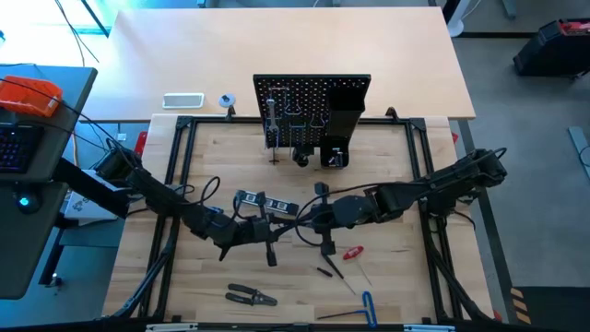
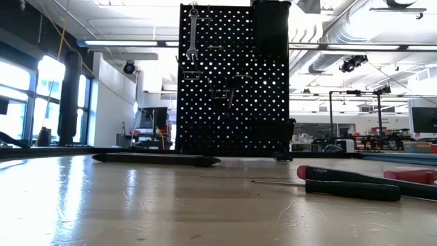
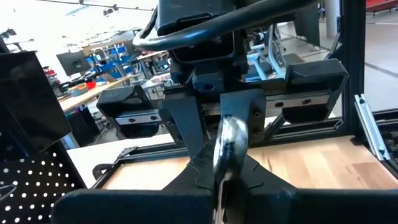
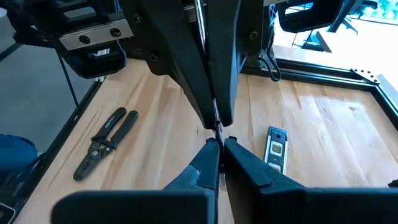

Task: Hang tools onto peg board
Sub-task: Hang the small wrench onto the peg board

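Note:
My two grippers meet tip to tip above the table's middle, left gripper (image 1: 274, 231) and right gripper (image 1: 307, 221), both shut on one silver wrench (image 3: 230, 146). In the right wrist view only the wrench's thin edge (image 4: 215, 124) shows. The black peg board (image 1: 313, 109) stands upright at the far side. One silver wrench (image 2: 193, 34) hangs on it near the top. On the table lie the dark level (image 1: 263, 203), black-handled pliers (image 1: 251, 295), a red-handled screwdriver (image 1: 353, 251) and a blue-handled hex key (image 1: 367, 309). My left gripper pinches the wrench's shaft (image 3: 219, 186) between its two fingers, coming level from the table's left. The ring end (image 3: 232, 134) sticks out past the fingertips. The wrench is lifted clear of the table. My right gripper pinches the same wrench (image 4: 215, 127) between its fingertips (image 4: 208, 155), coming tilted downward from the table's right, opposite the left fingers. Which part of the wrench it has is hidden by the two sets of fingers.
A black box-shaped holder (image 1: 346, 115) sits on the board's right side. A black frame (image 1: 180, 166) runs round the work area. A dark-handled screwdriver (image 2: 348, 183) and small bits (image 1: 327, 272) lie near the front. Bare wood lies between the grippers and the board.

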{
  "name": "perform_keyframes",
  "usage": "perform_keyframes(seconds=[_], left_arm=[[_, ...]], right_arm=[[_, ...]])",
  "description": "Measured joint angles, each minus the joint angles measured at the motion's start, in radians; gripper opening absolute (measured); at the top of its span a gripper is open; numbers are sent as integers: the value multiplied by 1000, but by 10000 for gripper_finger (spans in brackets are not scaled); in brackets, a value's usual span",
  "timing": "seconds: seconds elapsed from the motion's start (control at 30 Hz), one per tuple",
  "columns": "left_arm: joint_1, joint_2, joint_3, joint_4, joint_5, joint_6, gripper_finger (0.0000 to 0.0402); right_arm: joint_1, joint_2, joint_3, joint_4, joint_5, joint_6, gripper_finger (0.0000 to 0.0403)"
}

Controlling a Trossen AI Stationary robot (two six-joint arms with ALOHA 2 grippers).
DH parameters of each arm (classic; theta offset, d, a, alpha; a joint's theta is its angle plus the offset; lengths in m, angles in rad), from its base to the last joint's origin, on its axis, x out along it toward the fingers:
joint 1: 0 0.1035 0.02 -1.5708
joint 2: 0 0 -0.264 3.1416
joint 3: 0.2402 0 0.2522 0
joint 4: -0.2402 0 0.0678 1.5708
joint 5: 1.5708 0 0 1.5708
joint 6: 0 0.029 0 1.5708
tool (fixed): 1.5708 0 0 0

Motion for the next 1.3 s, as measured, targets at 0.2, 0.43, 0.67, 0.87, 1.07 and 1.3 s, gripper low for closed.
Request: perform_keyframes(seconds=[0.2, 0.43, 0.67, 0.87, 1.07, 1.3], left_arm=[[-1, -4, 0, 36, -2, 23, 0], [0, -4, 0, 31, 10, 20, 0], [0, -3, 0, 32, 12, 5, 0], [0, -3, 0, 51, 17, 4, 0], [2, -2, 0, 44, 26, 1, 0], [2, -2, 0, 7, 26, -23, 0]], right_arm=[[1, 2, -3, -9, 8, 0, 54], [1, 4, -3, 54, 8, -32, 88], [1, 4, -3, 119, 8, -66, 92], [0, 48, -3, 153, -2, -68, 92], [-4, 77, -3, 168, 19, -76, 84], [-6, 69, -2, 165, 20, -75, 73]])
